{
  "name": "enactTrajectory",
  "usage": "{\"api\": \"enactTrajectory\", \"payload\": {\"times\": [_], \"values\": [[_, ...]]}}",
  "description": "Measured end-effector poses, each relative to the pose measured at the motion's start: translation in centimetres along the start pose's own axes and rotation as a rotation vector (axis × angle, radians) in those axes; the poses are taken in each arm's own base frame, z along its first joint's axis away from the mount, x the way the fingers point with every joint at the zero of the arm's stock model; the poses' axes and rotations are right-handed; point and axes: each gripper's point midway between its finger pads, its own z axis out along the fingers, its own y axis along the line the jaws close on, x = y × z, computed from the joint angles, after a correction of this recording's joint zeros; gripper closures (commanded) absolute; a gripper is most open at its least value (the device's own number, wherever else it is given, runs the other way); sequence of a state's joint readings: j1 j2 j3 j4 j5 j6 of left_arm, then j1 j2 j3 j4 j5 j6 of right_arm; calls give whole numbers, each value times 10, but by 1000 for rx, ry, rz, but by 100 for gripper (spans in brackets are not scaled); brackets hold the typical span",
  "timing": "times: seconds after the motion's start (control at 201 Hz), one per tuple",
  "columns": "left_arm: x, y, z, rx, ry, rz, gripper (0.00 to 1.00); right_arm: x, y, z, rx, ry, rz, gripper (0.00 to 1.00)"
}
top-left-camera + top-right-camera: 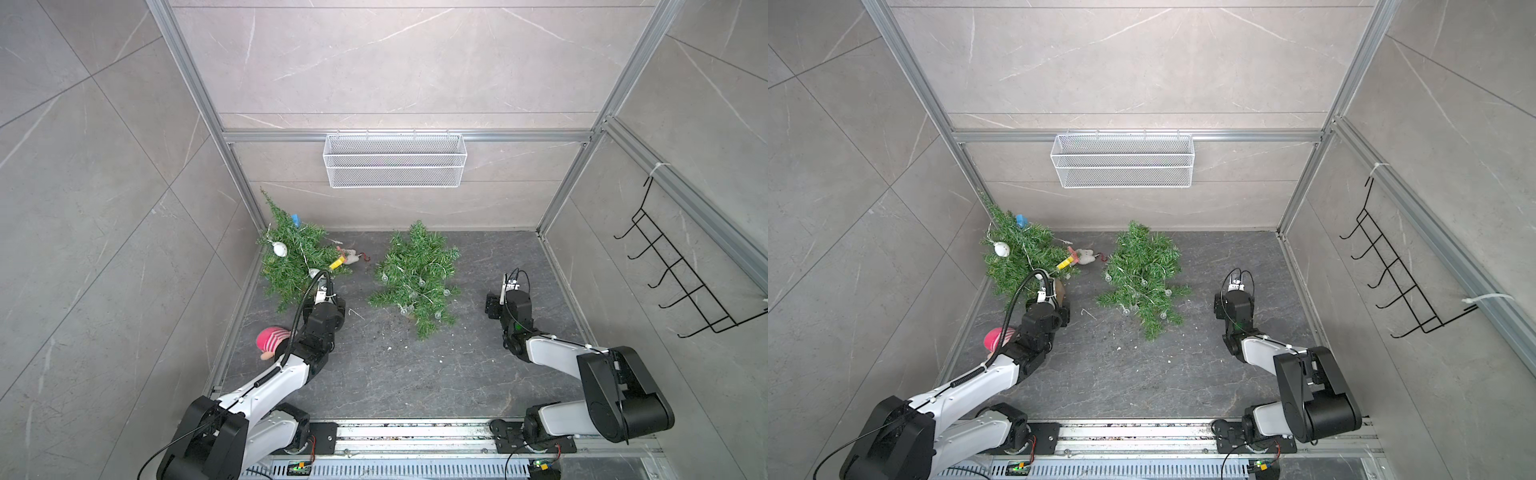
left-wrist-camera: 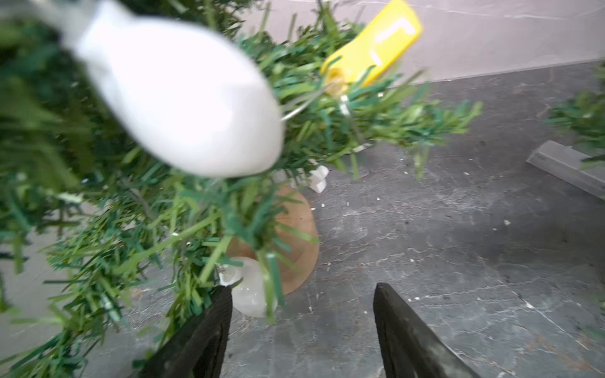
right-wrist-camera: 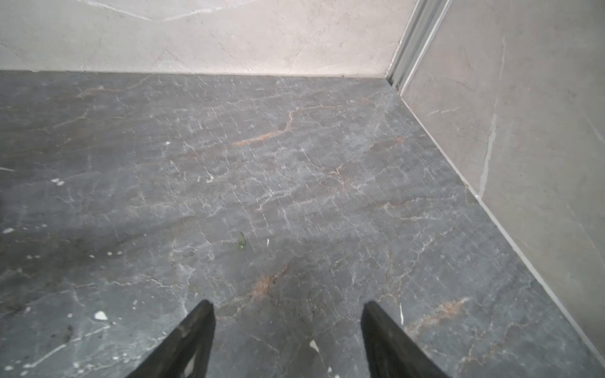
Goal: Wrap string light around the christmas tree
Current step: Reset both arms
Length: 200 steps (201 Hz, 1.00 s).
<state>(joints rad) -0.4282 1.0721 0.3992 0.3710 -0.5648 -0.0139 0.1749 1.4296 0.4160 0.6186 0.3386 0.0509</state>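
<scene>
A white mesh basket hangs on the rear rail, and only the wall shows through its mesh. On the dark counter the christmas tree sits near the middle, with the string light of clear bulbs draped across its lower branches. This tree lies between the two arms and touches neither. The left hand is spread wide and grips nothing. One finger brushes the needles of a second tree in the back left corner, just beside a clear bulb and the wooden base. That tree carries a white ornament and a yellow clip. The right hand is also spread wide and holds nothing, over bare counter on the right side, apart from the christmas tree.
</scene>
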Motion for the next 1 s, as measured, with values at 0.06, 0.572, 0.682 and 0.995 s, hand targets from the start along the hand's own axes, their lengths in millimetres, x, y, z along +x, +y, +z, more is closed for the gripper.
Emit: {"api": "enactTrajectory", "payload": {"times": [0.06,0.572,0.682,0.995], "values": [[3,7,-3,-16,10,13,25,3,0,0,-1,-6,2,26],[80,23,42,17,98,87,16,2,10,3,-57,-91,-5,26],[77,23,47,36,81,86,6,1,11,2,-65,-101,-8,25],[60,51,57,-23,-7,-23,0,-1,11,2,-72,-109,-8,17]]}}
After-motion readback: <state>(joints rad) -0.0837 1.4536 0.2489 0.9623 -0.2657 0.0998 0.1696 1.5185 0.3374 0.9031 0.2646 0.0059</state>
